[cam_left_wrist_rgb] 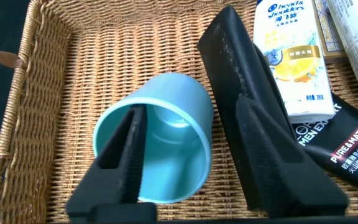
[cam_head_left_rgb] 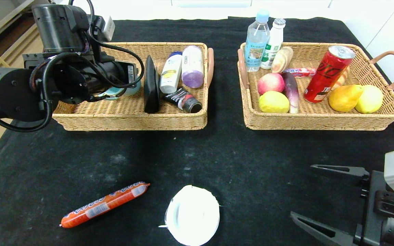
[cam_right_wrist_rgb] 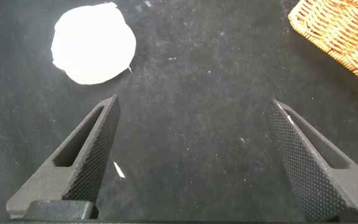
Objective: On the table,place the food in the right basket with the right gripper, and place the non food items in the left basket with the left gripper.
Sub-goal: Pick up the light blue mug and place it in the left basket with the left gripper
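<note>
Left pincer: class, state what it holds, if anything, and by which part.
The left pincer straddles the mug's rim, one finger inside and one outside, jaws parted. It does not hold the mug.

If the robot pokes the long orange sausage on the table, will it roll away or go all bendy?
The orange sausage is round and long and lies on the flat black cloth of the table, so it would probably roll sideways. It looks plump and nearly straight, so likely fairly stiff. Its shiny wrapper may be slippery.
</note>
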### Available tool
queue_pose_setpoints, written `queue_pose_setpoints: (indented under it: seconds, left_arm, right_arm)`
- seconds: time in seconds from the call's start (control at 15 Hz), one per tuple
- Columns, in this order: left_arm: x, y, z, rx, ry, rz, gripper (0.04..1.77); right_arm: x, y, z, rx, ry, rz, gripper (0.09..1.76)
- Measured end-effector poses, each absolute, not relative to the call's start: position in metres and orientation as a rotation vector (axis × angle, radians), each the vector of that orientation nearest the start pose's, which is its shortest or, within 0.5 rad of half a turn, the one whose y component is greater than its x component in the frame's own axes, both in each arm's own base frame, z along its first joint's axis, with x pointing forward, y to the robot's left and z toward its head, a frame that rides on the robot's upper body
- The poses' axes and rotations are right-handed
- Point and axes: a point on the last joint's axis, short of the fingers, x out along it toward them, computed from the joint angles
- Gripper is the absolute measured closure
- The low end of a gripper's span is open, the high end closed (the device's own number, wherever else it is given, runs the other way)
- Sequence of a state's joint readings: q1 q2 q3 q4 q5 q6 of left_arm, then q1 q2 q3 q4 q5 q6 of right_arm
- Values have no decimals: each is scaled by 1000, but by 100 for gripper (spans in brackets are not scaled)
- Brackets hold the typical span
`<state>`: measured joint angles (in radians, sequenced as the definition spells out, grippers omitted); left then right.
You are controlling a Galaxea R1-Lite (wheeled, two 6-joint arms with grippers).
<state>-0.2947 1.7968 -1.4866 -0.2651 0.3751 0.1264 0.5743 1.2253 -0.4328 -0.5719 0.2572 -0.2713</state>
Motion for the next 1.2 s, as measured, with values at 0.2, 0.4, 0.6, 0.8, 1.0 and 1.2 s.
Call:
queue_pose_setpoints:
  seconds: [0.2, 0.4, 0.6, 0.8, 1.0, 1.2]
  left_arm:
    - [339, -96, 308, 143, 47, 77, 51]
    - [324, -98, 305, 152, 66, 68, 38]
    - [296, -101, 298, 167, 102, 29, 29]
    - [259, -110, 289, 188, 134, -46, 23]
    - [223, -124, 273, 230, 214, -162, 19]
    - [192, -141, 244, 273, 305, -287, 16]
  right_arm:
    - [143, 99, 189, -290, 111, 852, 14]
    - [143, 99, 189, -290, 111, 852, 14]
    - [143, 99, 188, -290, 113, 852, 14]
    - [143, 99, 187, -291, 117, 854, 14]
    - [143, 99, 187, -291, 120, 855, 14]
    - [143, 99, 186, -293, 123, 856, 14]
